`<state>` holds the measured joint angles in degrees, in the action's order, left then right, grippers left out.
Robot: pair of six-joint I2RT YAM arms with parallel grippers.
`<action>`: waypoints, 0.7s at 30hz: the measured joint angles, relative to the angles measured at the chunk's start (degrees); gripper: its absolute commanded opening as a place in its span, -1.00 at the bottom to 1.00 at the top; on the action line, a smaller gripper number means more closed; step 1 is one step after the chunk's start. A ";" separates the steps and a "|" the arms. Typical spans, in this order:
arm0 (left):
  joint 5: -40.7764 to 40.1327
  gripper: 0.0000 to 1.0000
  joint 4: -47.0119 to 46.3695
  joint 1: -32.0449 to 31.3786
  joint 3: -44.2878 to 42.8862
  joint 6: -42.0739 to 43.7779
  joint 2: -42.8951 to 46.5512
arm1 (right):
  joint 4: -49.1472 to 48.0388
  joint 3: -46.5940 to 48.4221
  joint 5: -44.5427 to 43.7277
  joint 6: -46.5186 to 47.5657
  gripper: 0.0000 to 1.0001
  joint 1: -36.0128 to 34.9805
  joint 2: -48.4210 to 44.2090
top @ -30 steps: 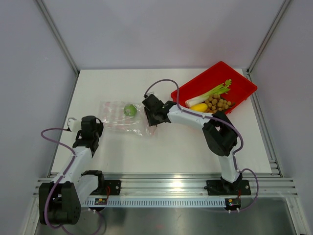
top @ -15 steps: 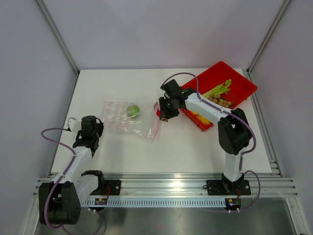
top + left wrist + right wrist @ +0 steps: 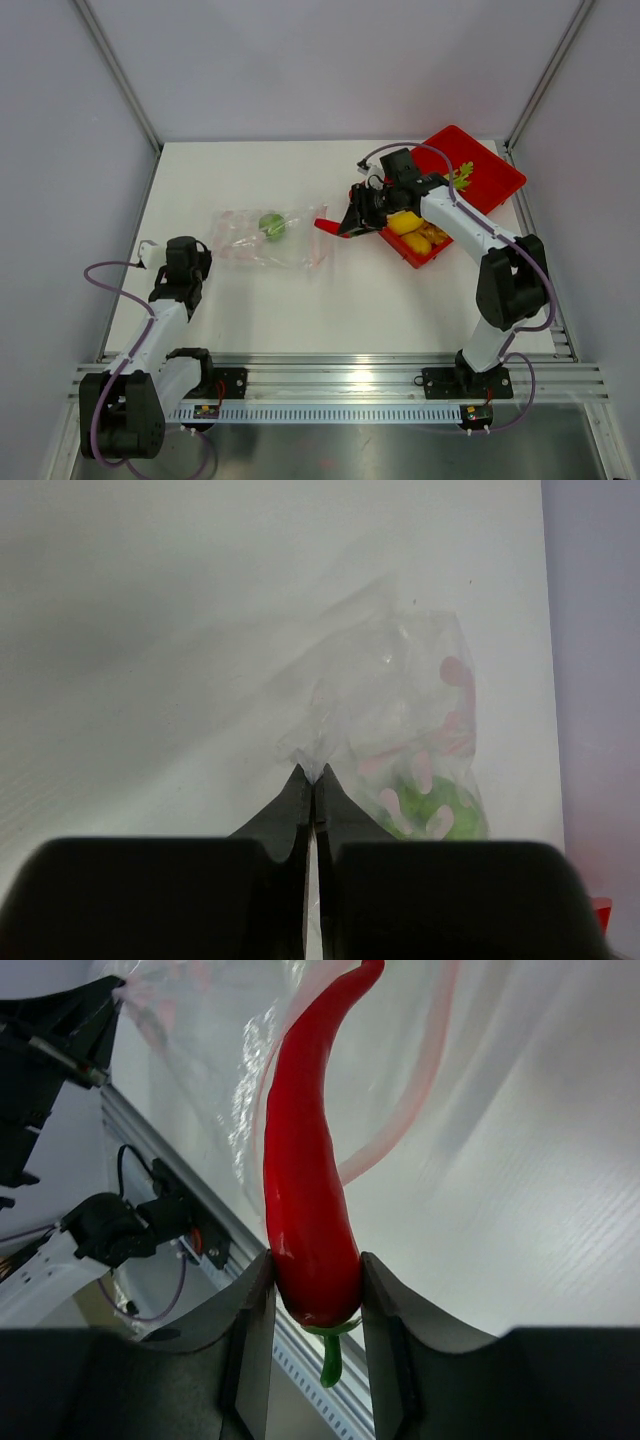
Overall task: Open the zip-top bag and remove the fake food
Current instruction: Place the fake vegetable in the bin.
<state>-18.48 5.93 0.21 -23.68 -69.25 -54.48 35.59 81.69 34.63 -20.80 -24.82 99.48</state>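
- The left gripper (image 3: 312, 777) was held a little above the white table (image 3: 250, 310), its fingers pressed tight together with a gathered corner of the zip-top bag (image 3: 262, 240) pinched at the tips.
- The bag lay flat and crinkled just ahead of that gripper. The green round fruit (image 3: 270, 222) was inside it, toward the far edge.
- The pink-red zip strip (image 3: 318, 252) curled at the bag's right end, which faced the right arm.
- The right gripper (image 3: 357, 216) was up between the bag and the red tray (image 3: 492, 172), its fingers clamped on the stem end of a red chili pepper (image 3: 305, 1190). The pepper's pointed tip aimed back toward the bag.
- In the tray, the yellow and orange pieces (image 3: 412, 230) showed at the near corner and the celery stalk (image 3: 463, 172) peeked out past the right arm.
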 measured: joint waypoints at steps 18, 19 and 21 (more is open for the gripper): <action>-0.02 -1.00 0.02 0.00 0.00 0.00 0.11 | 1.92 -1.07 -2.32 0.68 -0.38 -0.02 -1.86; -0.02 -1.00 0.02 0.00 0.00 0.00 0.11 | 1.90 -1.55 -2.49 0.61 -0.39 0.37 -2.95; -0.02 -1.00 0.02 0.00 0.00 0.00 0.11 | 1.09 -2.89 -2.73 0.09 -0.40 1.95 -5.29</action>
<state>-18.50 5.96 0.21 -23.68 -69.25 -54.37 36.69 78.81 31.90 -20.71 -22.87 94.19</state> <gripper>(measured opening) 0.005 0.422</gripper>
